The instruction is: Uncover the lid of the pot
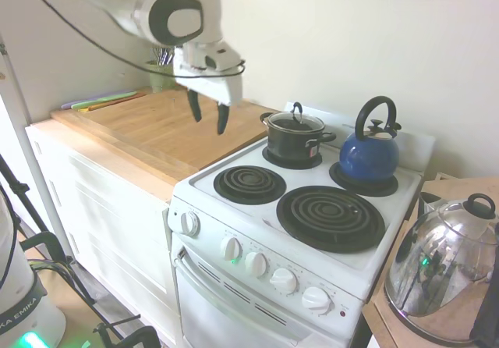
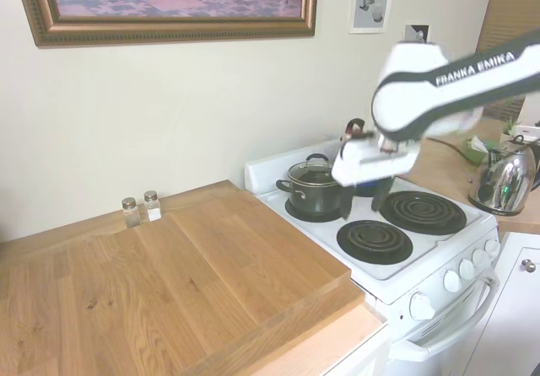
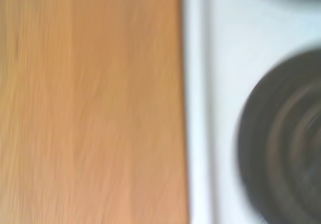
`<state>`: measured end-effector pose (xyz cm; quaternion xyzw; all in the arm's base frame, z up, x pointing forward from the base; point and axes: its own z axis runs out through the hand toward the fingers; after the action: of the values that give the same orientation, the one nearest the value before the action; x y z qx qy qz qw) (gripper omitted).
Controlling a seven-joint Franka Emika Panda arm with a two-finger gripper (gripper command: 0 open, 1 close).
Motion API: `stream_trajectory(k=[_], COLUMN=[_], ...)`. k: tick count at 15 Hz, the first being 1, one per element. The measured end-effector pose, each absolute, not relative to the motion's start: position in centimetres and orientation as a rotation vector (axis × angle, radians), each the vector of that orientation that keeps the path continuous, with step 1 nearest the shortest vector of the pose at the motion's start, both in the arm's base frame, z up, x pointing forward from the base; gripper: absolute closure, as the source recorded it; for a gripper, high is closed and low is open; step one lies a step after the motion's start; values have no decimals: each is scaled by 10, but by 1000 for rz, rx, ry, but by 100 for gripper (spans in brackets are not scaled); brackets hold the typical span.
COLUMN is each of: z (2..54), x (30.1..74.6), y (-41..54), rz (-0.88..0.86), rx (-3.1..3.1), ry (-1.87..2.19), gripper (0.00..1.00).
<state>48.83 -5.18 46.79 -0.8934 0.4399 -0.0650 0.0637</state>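
The two dark fingers of the white arm's gripper (image 1: 208, 115) stand apart with nothing between them, pointing down in the air above the seam where the light wooden countertop (image 1: 156, 133) meets the white electric stove (image 1: 234, 207). From the far side the gripper (image 2: 371, 192) is motion-smeared and hangs just in front of the pot, so its fingers are hard to make out there.

The small black round cooking pot (image 1: 294, 139) with its short side handles sits on the rear coil burner nearest the counter, well below and to the side of the fingers, not touched by them. The small clear glass lid with a metal rim and black loop handle (image 1: 295, 119) rests flat on the pot, closing it.

Beside the pot, on the other rear burner, stands a blue kettle with a black arched handle (image 1: 369, 154). The two front black coil burners (image 1: 249, 183) are bare. The blurred wrist view shows only wood grain (image 3: 90, 103), the stove's white edge and part of a dark coil (image 3: 286, 138).

Off to the stove's far side a large shiny steel kettle with a black lid knob (image 1: 444, 262) sits on another wooden surface. Two small glass shakers with metal caps (image 2: 141, 208) stand against the wall at the back of the counter.
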Motion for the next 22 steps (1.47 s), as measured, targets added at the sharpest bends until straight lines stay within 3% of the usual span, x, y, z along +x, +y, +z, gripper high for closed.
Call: stream_trajectory(k=[5,9,13,22], z=[490,528,529,499], x=[570,614,658,704], y=[-84,-120,-141,-176], rz=[-200,-241,-246,-369], rx=[-2668,-2638,-2680,-2781], ry=[1349,1333,1259,905], gripper=[0,0,0,0])
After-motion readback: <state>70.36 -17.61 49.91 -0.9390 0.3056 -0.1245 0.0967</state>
